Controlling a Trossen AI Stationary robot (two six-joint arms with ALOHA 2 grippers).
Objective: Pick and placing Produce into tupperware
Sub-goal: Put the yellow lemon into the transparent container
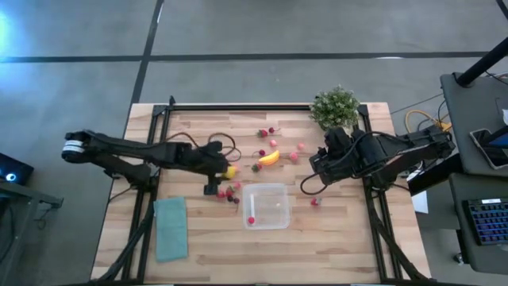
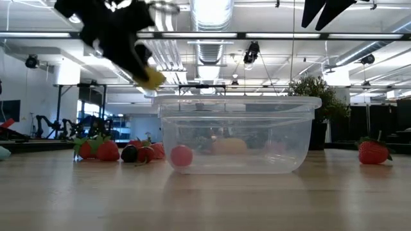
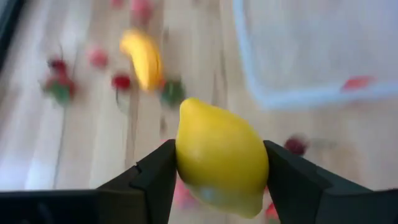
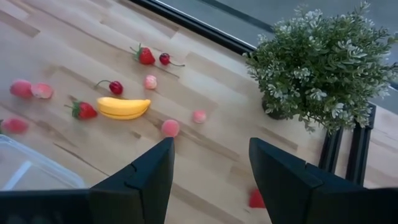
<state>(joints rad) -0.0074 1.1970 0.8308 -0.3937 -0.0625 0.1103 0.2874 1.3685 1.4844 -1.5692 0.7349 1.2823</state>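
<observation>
From above, the clear tupperware (image 1: 266,206) sits near the table's front middle with a single pink berry (image 1: 252,220) inside it, so the job looks barely begun. The left gripper (image 1: 225,170) hovers just beyond the container's left corner with the yellow lemon (image 1: 231,171) between its fingers, while a small cluster of red berries (image 1: 229,192) lies on the wood beneath it. The banana-like piece (image 1: 269,157), several pink and red fruits around it and one lone red berry (image 1: 314,202) to the container's right are all outside the tupperware. The right gripper (image 1: 320,164) waits near the potted plant (image 1: 334,107), and a teal cloth (image 1: 170,228) lies flat at the front left. At table height, the lemon (image 2: 152,79) hangs in the air above and beside the tupperware's (image 2: 237,133) rim, not yet over the opening; a pink berry (image 2: 182,156) rests inside, and a strawberry (image 2: 373,151) sits well off to one side. The left wrist view shows the fingers (image 3: 155,177) clamped on the lemon (image 3: 221,157), with the container's corner (image 3: 298,93) ahead. The right wrist view shows that arm's fingers (image 4: 149,171) half open and empty over the table (image 4: 205,158), with the banana piece (image 4: 123,107) and scattered berries beyond. By my reading, the lemon is next in, and nearly all the produce remains.
</observation>
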